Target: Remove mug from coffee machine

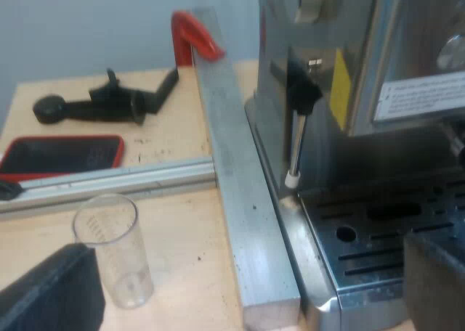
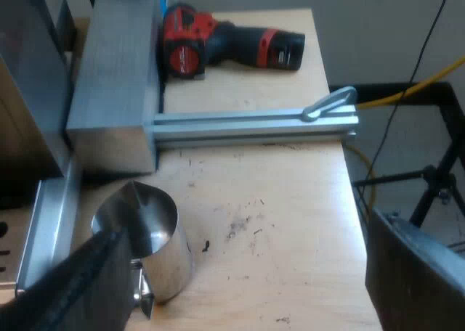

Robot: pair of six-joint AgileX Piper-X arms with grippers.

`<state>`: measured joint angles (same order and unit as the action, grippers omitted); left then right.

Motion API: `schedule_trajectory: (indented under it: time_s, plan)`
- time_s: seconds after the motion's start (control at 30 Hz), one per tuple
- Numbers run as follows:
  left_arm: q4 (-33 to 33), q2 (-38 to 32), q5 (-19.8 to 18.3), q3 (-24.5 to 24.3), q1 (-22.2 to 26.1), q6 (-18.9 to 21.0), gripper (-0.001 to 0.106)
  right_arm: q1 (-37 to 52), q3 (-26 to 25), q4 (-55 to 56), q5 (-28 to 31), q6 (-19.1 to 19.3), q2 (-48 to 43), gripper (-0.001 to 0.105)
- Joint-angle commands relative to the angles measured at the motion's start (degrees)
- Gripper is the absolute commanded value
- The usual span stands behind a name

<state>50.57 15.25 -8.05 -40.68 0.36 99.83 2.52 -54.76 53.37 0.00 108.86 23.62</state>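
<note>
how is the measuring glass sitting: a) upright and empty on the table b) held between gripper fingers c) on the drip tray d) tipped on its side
a: the measuring glass stands upright and empty on the wooden table, off the drip tray.

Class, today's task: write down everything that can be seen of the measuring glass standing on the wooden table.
The measuring glass is a clear, tapered cup, glass or plastic by its look, with faint graduation marks just under its open rim. It stands upright and looks empty; the wood shows through its wall. Its base rests on the light wooden table, close to the aluminium rail but apart from it. Nothing else appears to touch it.
</note>
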Motion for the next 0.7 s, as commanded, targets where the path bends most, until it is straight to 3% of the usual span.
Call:
schedule_trajectory:
  time_s: [0.03, 0.5, 0.7]
  plan:
    - [0.6, -4.0, 1.0, -0.3, 0.0, 0.2, 0.085, 0.2, 0.5, 0.4, 0.0, 0.7, -4.6, 0.069]
    - [3.4, -24.5, 1.0, -0.4, 0.0, 0.2, 0.085, 0.2, 8.3, 2.0, 0.0, -0.4, -25.3, 0.069]
    - [12.1, -24.1, 1.0, -2.6, 0.3, -1.3, 0.085, 0.2, 9.3, 5.5, 0.0, -2.3, -26.7, 0.069]
